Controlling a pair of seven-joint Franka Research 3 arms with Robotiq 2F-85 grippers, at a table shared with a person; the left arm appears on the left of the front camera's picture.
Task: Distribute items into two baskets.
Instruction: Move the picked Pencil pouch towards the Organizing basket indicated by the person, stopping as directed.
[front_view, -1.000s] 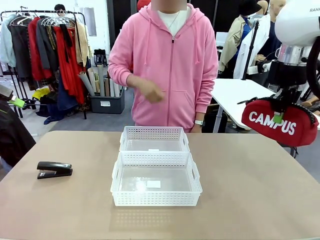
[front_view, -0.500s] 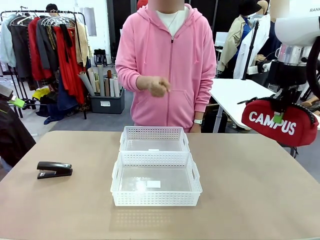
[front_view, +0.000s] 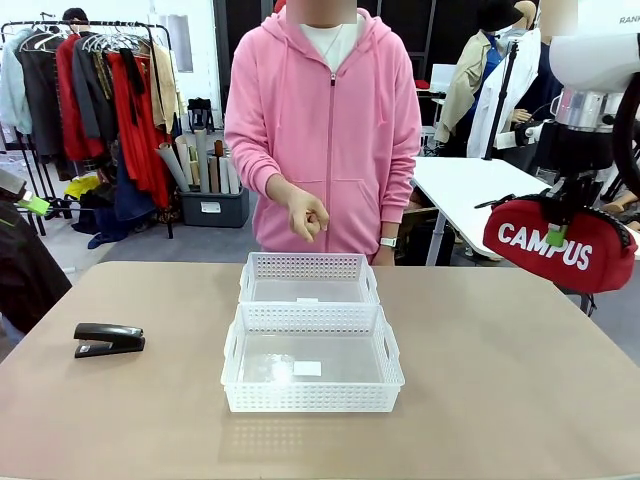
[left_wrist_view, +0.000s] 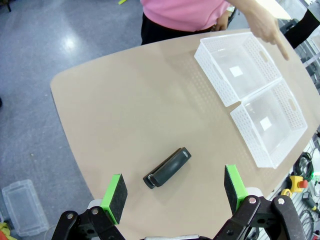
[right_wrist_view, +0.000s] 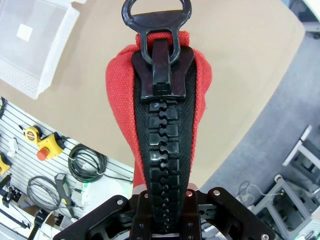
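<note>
Beige tabletop (front_view: 500, 400) carries two white baskets touching end to end at its middle, the near basket (front_view: 312, 398) and the far basket (front_view: 308, 266), each holding nothing but a small white label. The red pouch (front_view: 555, 245) hangs in the air at the right, well apart from both, with the right gripper (front_view: 557, 230) clamped shut on its top. It looks light and soft, likely to sag and swing, so the stiff zipper ridge is probably the surest place to pinch it. The black stapler (front_view: 108, 339) lies flat at the left of the table; it looks hard, smooth and denser, and is best taken across its narrow sides near the middle. The left gripper (left_wrist_view: 173, 192) hovers above it, fingers spread wide and empty, the stapler lying slantwise between the green pads (left_wrist_view: 114, 197). The right wrist view adds what the front view cannot: chunky black zipper teeth and a ring pull rising from between the fingers. The front view alone gives the white lettering. The left wrist view shows the person's hand (left_wrist_view: 262, 25) with a finger stretched toward the far basket.
</note>
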